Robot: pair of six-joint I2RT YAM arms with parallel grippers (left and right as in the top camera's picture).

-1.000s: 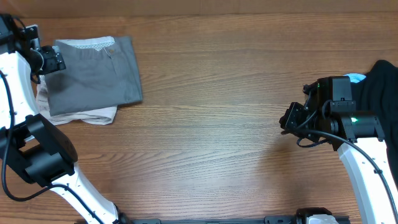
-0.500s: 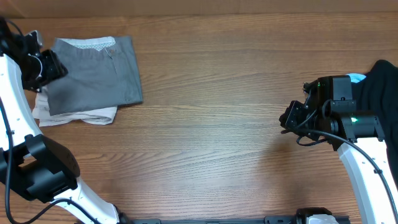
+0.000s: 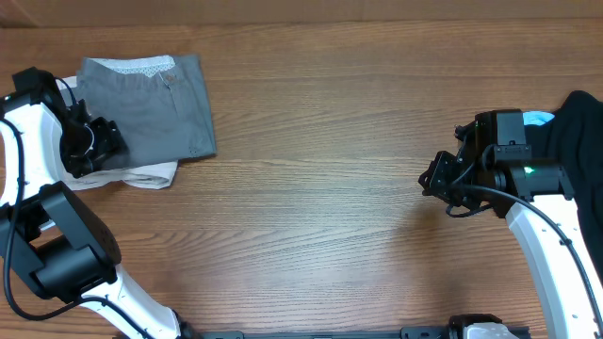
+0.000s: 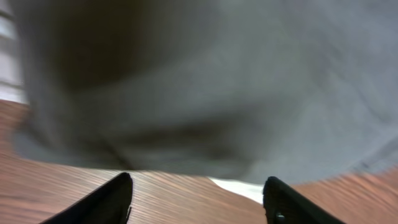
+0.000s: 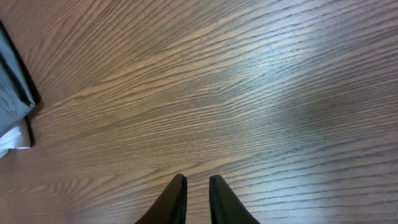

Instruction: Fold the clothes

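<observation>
Folded mid-grey shorts [image 3: 151,108] lie at the table's far left, dotted waistband lining at the top edge, on top of cream shorts [image 3: 141,176] that stick out below. My left gripper [image 3: 94,146] is open and empty at the pile's lower-left corner. In the left wrist view its fingers [image 4: 199,199] sit well above the wood, with the grey fabric [image 4: 217,81] close ahead and a cream sliver [image 4: 239,186] under it. My right gripper [image 3: 435,179] hovers over bare wood at the right, its fingers [image 5: 198,199] almost together on nothing.
A black garment [image 3: 579,127] with a bit of light-blue cloth [image 3: 539,118] lies at the far right edge, behind my right arm. The right wrist view catches the grey shorts [image 5: 12,93] and the cream shorts [image 5: 12,140] at its left edge.
My left arm has swung from the upper-left edge of the grey shorts down to the pile's lower-left corner. The right gripper has barely shifted. The clothes have not moved.
</observation>
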